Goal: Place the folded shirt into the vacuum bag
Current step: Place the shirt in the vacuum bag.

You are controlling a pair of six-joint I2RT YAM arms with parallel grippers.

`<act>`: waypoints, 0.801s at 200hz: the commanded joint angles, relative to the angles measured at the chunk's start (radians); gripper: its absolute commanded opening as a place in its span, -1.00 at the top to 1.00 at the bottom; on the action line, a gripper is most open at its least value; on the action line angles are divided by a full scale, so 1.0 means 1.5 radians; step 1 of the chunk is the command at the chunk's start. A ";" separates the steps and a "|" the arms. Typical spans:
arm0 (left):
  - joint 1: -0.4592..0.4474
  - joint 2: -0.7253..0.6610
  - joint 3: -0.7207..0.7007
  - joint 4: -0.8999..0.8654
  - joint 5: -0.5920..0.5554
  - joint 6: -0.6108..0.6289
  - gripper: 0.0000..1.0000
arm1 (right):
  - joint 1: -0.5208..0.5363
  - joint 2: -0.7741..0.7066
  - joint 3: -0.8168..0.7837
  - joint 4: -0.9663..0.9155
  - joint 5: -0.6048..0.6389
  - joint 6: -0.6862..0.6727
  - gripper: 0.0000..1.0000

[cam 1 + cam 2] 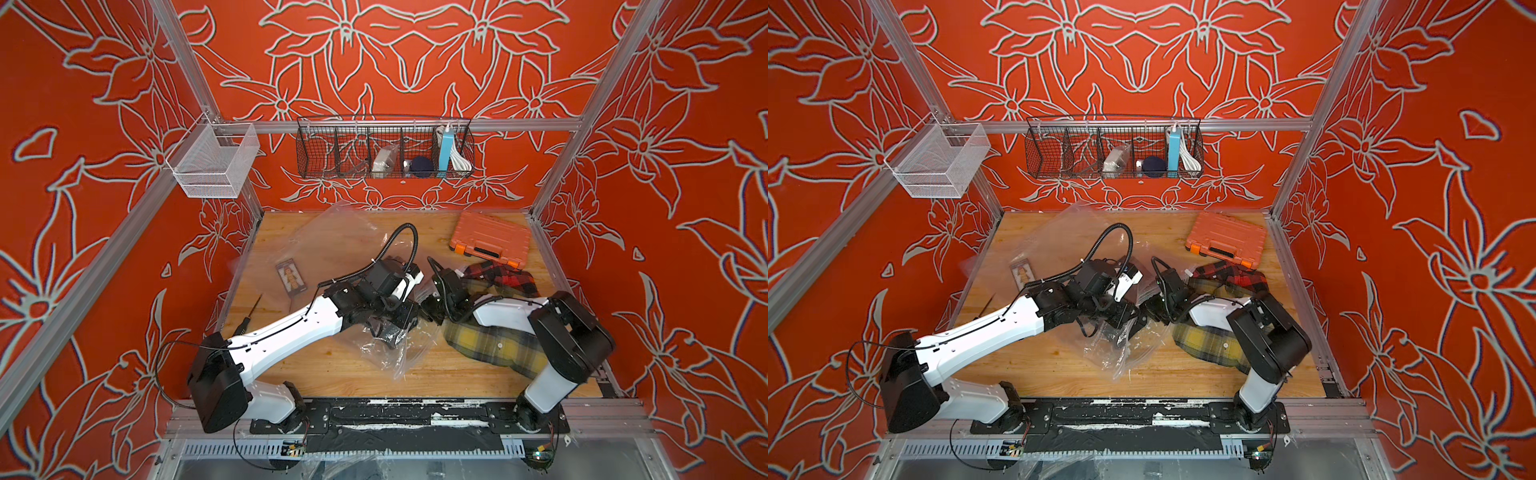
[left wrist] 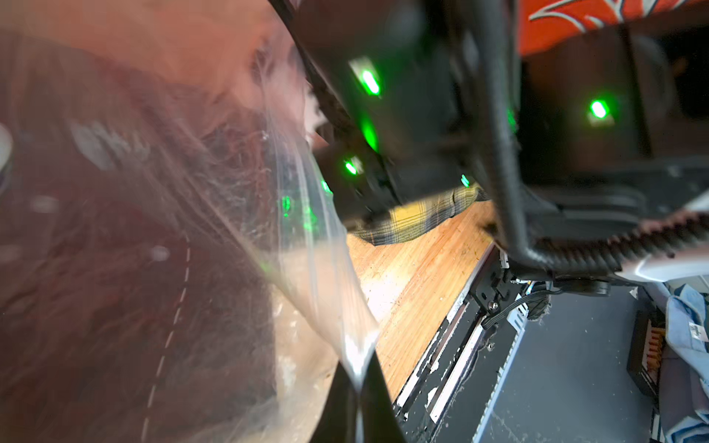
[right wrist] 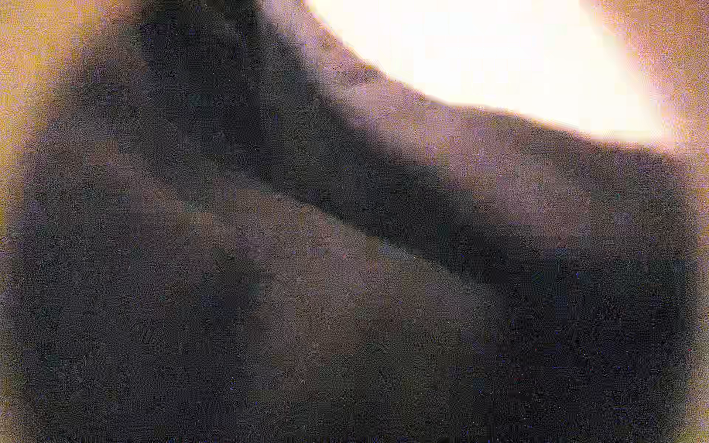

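The vacuum bag [image 1: 332, 241] is clear crinkly plastic, spread over the left and middle of the wooden table [image 1: 415, 374] and bunched near the front [image 1: 386, 353]. My left gripper [image 1: 392, 334] is shut on its edge. In the left wrist view the film [image 2: 314, 268] runs pinched between the black fingers [image 2: 383, 414]. The folded shirt [image 1: 490, 345] is yellow-grey plaid, with red-black plaid [image 1: 503, 276] at its far end, and lies at the right under my right arm. My right gripper [image 1: 430, 311] sits at the shirt's left end beside the bag's mouth. Its jaws are hidden, and the right wrist view shows only dark blurred cloth.
An orange tool case [image 1: 490, 239] lies at the back right. A small card [image 1: 291, 278] sits under the bag's film, and a screwdriver [image 1: 249, 316] lies by the left edge. On the back rail hangs a black wire basket [image 1: 384, 149], and on the left rail a white mesh basket [image 1: 214, 160].
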 commanded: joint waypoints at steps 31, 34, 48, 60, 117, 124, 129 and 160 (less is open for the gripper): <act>-0.007 -0.005 0.024 -0.015 -0.006 0.024 1.00 | 0.012 -0.085 -0.088 0.039 0.022 0.060 -0.54; -0.007 -0.005 0.025 -0.015 -0.006 0.025 1.00 | 0.017 -0.093 -0.093 0.035 0.028 0.064 -0.56; -0.006 0.001 0.028 -0.014 -0.004 0.029 1.00 | 0.043 -0.113 -0.108 0.030 0.042 0.082 -0.59; -0.006 0.008 0.033 -0.015 -0.005 0.032 1.00 | 0.064 -0.109 -0.119 0.043 0.044 0.112 -0.59; -0.006 0.032 0.070 -0.009 0.018 0.026 1.00 | 0.105 -0.008 -0.133 0.170 0.077 0.194 -0.36; -0.006 0.035 0.072 -0.008 0.021 0.024 1.00 | 0.106 0.000 -0.127 0.175 0.082 0.193 -0.30; -0.006 0.037 0.073 -0.007 0.023 0.024 1.00 | 0.106 0.007 -0.120 0.176 0.085 0.191 -0.24; -0.006 0.047 0.077 -0.009 0.026 0.024 1.00 | 0.106 0.059 -0.038 0.179 0.062 0.141 0.37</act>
